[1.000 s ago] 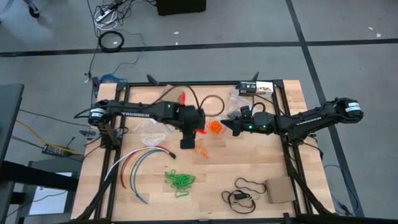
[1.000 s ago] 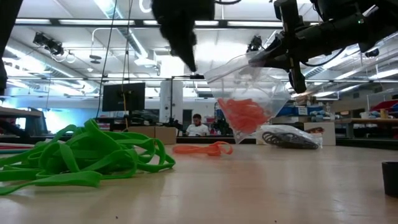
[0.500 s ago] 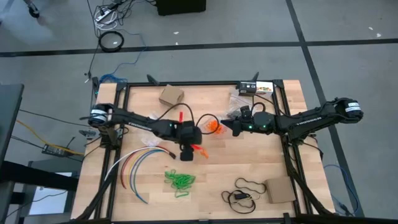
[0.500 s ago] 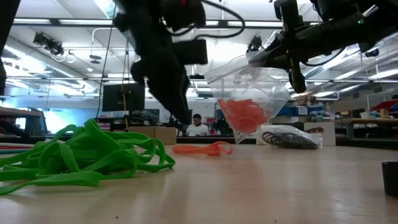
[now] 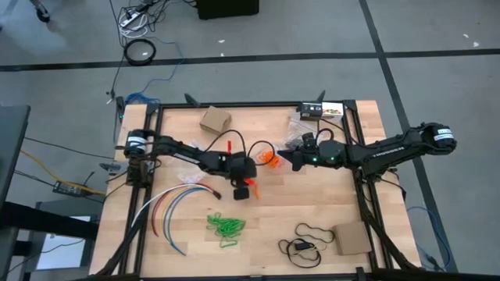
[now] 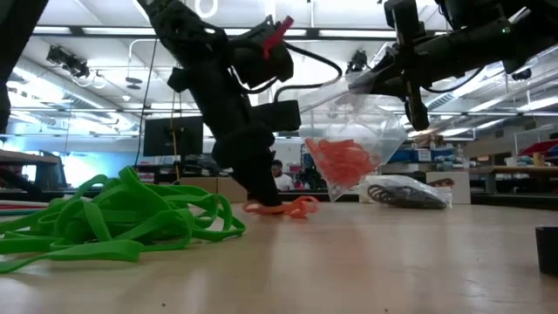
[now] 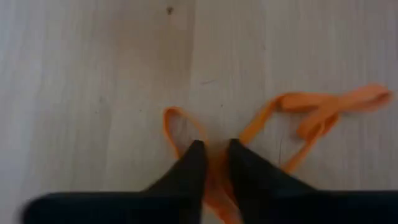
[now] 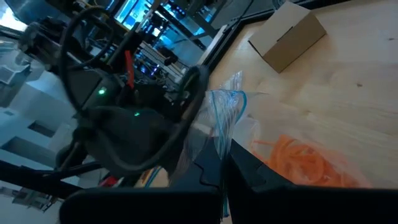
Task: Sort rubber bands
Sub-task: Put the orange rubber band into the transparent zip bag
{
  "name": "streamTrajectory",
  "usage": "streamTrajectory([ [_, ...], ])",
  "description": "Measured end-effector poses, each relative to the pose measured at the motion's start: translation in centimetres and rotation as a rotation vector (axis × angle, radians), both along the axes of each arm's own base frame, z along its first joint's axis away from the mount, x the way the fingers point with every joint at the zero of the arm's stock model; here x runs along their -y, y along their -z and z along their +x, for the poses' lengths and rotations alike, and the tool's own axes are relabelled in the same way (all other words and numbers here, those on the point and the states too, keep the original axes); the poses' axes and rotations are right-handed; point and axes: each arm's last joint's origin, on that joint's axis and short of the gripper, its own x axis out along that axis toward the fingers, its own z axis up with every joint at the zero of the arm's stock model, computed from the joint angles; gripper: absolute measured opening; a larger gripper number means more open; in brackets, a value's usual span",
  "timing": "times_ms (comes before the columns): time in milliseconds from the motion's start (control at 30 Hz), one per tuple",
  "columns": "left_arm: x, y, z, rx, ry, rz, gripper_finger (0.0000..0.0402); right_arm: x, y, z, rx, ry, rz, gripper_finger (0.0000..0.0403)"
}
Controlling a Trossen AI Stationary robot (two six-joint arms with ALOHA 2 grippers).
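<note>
The left gripper (image 7: 214, 163) is down at the wooden table top (image 5: 312, 203), near the table's middle in the high view. Its two dark fingers (image 7: 189, 168) are nearly together with a flat orange rubber band (image 7: 217, 186) in the narrowing gap between them, not yet pinched. Loose loops of the same orange rubber bands (image 7: 323, 112) lie on the wood towards 2 o'clock of the fingertips in the wrist view, and a smaller loop towards 11 o'clock. In the low view this gripper (image 6: 261, 194) touches the table at the orange bands (image 6: 296, 207).

At 2 o'clock from the left gripper in the high view, the right gripper (image 5: 291, 155) is closed on the rim of a clear plastic zip bag (image 6: 349, 122), holding it off the table. A bunch of orange rubber bands (image 6: 342, 161) sits in the bag's bottom corner.

At 7 o'clock from the left gripper, a heap of bright green rubber bands (image 5: 226, 226) lies on the table. Farther out at 8 o'clock lie long curved coloured cables (image 5: 176, 204). At 11 o'clock, near the table's far edge, is a small brown cardboard box (image 5: 213, 119). At 4 o'clock a thin black cord loop (image 5: 308, 238) lies beside a flat brown cardboard piece (image 5: 351, 239). A second clear bag with dark bands (image 6: 408, 192) rests behind the held bag in the low view.
</note>
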Motion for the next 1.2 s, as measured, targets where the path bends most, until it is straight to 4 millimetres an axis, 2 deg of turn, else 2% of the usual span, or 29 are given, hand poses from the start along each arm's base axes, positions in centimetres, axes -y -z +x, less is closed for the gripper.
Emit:
streamTrajectory([
  [67, -0.5, -0.1, 0.0, 0.010, 0.012, -0.055, 0.0023, 0.0, 0.0, 0.0, -0.004, -0.001, 0.000, 0.0004],
  [100, -0.6, -0.3, 0.0, 0.020, 0.012, -0.086, 0.0014, 0.0, 0.0, 0.0, -0.004, -0.001, 0.000, 0.0004],
  [267, -0.5, -2.3, 0.4, 0.020, 0.033, -0.149, 0.0004, 0.0, 0.0, 0.0, -0.002, -0.001, 0.000, 0.0004],
  [533, 0.5, -8.3, 0.1, 0.069, 0.097, -0.148, 0.0002, 0.0, 0.0, 0.0, -0.003, -0.002, 0.000, 0.0004],
  [767, 1.2, -13.9, -0.7, 0.227, 0.139, -0.129, 0.0001, 0.0, 0.0, 0.0, -0.002, -0.002, 0.000, 0.0004],
  [933, 1.3, -17.9, -0.4, 0.394, 0.195, -0.054, 0.0001, 0.0, 0.0, 0.0, -0.001, -0.002, 0.000, 0.0004],
  [1100, 0.7, -19.4, 0.5, 0.473, 0.228, 0.005, 0.0000, 0.0, 0.0, 0.0, 0.001, -0.002, 0.001, 0.0004],
  [1200, -0.3, -18.8, 0.9, 0.468, 0.205, 0.014, 0.0000, -0.1, 0.0, 0.0, 0.004, -0.002, 0.007, 0.0004],
])
